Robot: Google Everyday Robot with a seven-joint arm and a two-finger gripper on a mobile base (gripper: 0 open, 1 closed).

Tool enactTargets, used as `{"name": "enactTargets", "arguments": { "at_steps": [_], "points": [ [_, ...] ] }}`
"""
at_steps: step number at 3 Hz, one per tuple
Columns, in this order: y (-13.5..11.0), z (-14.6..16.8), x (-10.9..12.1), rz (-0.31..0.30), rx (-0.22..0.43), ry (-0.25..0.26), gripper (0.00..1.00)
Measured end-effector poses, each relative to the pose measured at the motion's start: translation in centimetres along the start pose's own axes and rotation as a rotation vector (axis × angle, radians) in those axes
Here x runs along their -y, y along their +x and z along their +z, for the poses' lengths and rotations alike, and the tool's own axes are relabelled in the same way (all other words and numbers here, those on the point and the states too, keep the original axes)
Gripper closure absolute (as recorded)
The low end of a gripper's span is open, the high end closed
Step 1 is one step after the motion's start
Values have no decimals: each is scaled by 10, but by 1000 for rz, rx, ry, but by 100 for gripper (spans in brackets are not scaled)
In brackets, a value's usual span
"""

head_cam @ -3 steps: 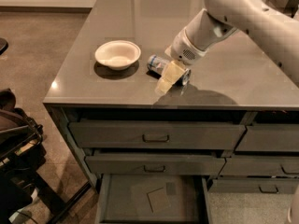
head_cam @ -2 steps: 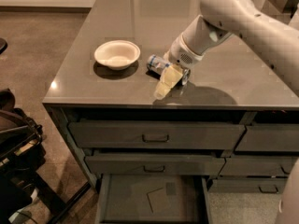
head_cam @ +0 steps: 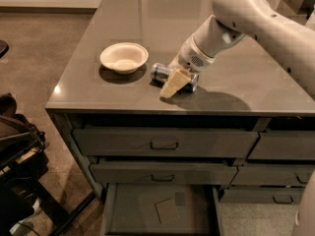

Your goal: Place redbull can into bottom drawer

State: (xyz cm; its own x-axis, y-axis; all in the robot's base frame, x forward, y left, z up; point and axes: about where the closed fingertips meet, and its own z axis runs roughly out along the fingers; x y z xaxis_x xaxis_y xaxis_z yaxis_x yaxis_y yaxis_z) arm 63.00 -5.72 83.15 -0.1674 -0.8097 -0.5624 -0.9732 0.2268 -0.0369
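Note:
The redbull can lies on its side on the grey countertop, just right of the white bowl. My gripper is down over the can's middle, reaching from the upper right, and covers most of it; only the can's left end and a bit of its right end show. The bottom drawer of the left column is pulled open below, a shallow dark tray with pale square patches on its floor.
Two closed handled drawers sit above the open one. Narrower right-column drawers are closed. A dark chair or cart stands on the floor at the left, beside the cabinet.
The arm's upper part has shifted slightly left. The gripper stays over the can, which has shifted slightly left and toward the front edge.

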Motion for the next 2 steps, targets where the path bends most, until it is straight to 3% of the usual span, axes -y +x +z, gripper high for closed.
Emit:
{"name": "enactTargets", "arguments": {
  "at_steps": [2],
  "points": [
    [0, 0, 0, 0, 0, 0, 88]
  ]
}}
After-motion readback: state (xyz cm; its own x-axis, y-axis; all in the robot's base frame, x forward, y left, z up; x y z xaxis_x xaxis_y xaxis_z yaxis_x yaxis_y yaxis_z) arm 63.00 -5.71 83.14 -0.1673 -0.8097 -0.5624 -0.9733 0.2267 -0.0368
